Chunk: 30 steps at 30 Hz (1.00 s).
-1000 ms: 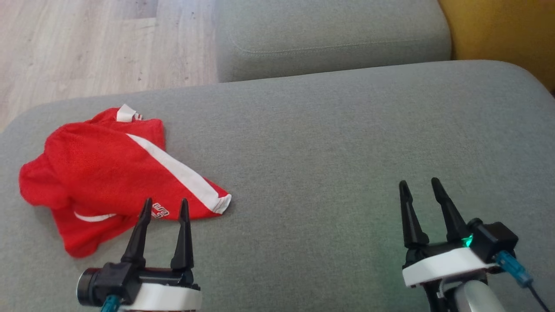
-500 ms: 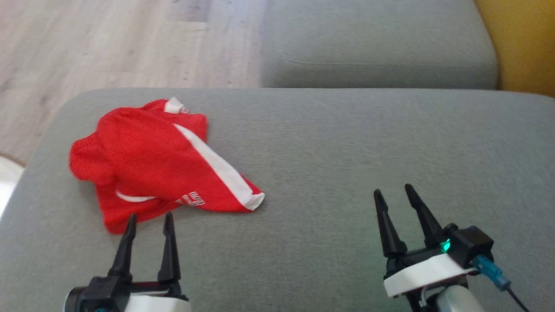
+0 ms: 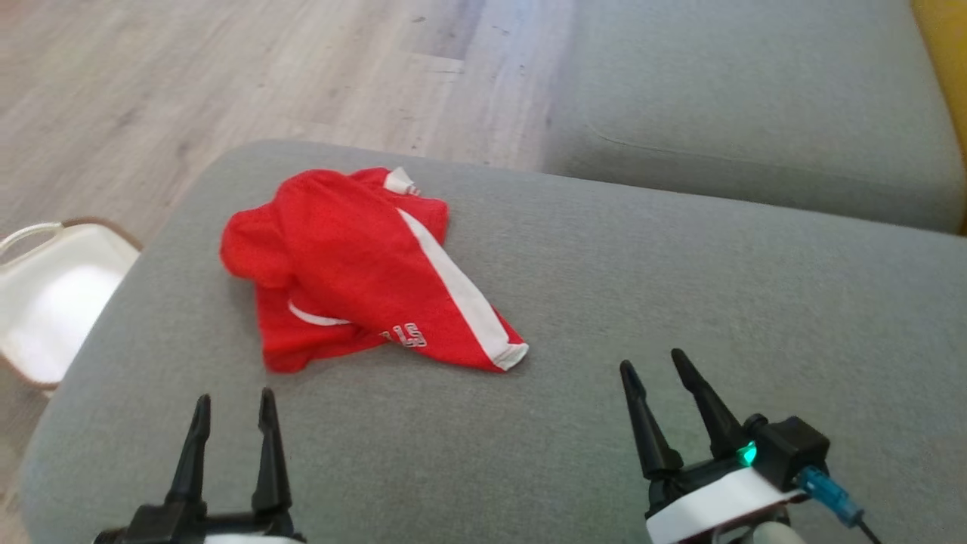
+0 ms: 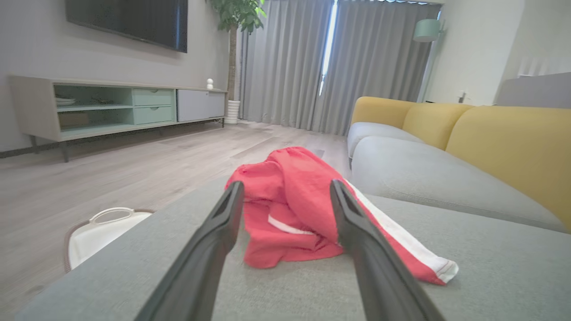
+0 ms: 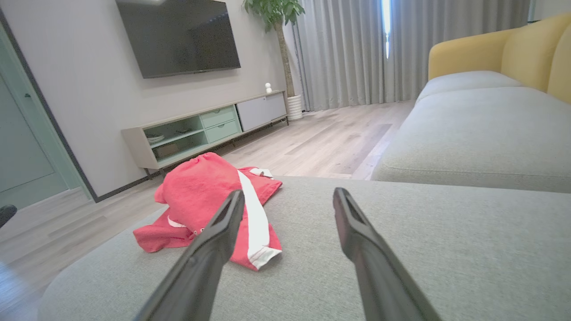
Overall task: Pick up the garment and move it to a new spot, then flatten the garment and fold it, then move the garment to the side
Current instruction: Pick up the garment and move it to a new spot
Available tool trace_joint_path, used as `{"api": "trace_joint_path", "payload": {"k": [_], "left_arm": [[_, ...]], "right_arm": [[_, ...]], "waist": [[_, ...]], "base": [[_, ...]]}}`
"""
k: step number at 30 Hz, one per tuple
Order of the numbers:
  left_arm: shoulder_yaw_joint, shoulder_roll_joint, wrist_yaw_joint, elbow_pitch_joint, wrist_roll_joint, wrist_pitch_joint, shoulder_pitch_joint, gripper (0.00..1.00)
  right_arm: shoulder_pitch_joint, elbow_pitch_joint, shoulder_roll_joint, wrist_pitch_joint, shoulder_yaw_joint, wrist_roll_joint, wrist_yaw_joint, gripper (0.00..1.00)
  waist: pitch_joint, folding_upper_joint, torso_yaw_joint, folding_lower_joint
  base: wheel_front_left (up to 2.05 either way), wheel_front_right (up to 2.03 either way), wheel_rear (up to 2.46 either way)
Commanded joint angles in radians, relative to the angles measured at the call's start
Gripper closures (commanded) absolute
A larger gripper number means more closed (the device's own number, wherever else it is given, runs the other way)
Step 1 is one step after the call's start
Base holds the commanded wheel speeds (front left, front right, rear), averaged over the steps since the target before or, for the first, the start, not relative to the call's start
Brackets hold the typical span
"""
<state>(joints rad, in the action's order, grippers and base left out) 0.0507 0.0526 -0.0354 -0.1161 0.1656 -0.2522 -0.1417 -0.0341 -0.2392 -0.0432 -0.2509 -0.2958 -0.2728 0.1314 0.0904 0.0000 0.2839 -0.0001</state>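
Garment (image 3: pixel 340 257) lies seemingly untouched; left gripper (image 3: pixel 234 395), right gripper (image 3: pixel 650 359) spread wide, empty.

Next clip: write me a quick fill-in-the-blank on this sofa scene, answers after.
The garment lying crumpled on the grey cushion is mostly ____ with a white stripe.
The left hand and the right hand both stand ____, holding nothing.
The white basket sits on the ____, beside the cushion.
The garment lies nearer the ____ hand.
Missing words: red; open; floor; left.
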Motion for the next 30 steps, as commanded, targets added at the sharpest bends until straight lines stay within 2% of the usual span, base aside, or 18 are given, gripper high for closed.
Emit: {"api": "trace_joint_path", "payload": {"k": [1, 11, 19, 23, 26, 30], "left_arm": [[-0.039, -0.002, 0.000, 0.038, -0.004, -0.010, 0.032, 0.00], [-0.054, -0.002, -0.005, 0.040, -0.005, -0.010, 0.024, 0.00], [-0.077, 0.006, -0.013, 0.041, -0.009, -0.010, 0.042, 0.00], [-0.081, 0.055, -0.037, 0.029, -0.032, -0.010, 0.110, 0.00], [-0.074, 0.117, -0.057, 0.003, -0.046, -0.004, 0.215, 0.00], [-0.049, 0.209, -0.082, -0.066, -0.034, 0.096, 0.397, 0.00]], "right_arm": [[0.028, 0.033, -0.007, -0.011, -0.027, -0.004, -0.001, 0.00], [0.029, 0.035, -0.007, -0.011, -0.042, -0.014, -0.001, 0.00], [0.032, 0.037, -0.007, -0.011, -0.047, -0.011, -0.001, 0.00], [0.049, 0.041, -0.007, -0.011, -0.033, -0.004, -0.001, 0.00], [0.066, 0.044, -0.007, -0.011, -0.026, 0.002, -0.001, 0.00], [0.081, 0.045, -0.007, -0.011, -0.014, 0.003, -0.001, 0.00]], "waist": [[0.005, 0.0000, 0.016, 0.0001], [0.007, 0.0000, 0.052, 0.0001], [-0.012, 0.0000, 0.035, 0.0001], [-0.050, 0.0000, 0.004, 0.0001], [-0.079, 0.0000, -0.020, 0.0001], [-0.110, 0.0000, -0.055, 0.0001]], "base": [[0.00, 0.00, 0.00], [0.00, 0.00, 0.00], [0.00, 0.00, 0.00], [0.00, 0.00, 0.00], [0.00, 0.00, 0.00], [0.00, 0.00, 0.00]]}}
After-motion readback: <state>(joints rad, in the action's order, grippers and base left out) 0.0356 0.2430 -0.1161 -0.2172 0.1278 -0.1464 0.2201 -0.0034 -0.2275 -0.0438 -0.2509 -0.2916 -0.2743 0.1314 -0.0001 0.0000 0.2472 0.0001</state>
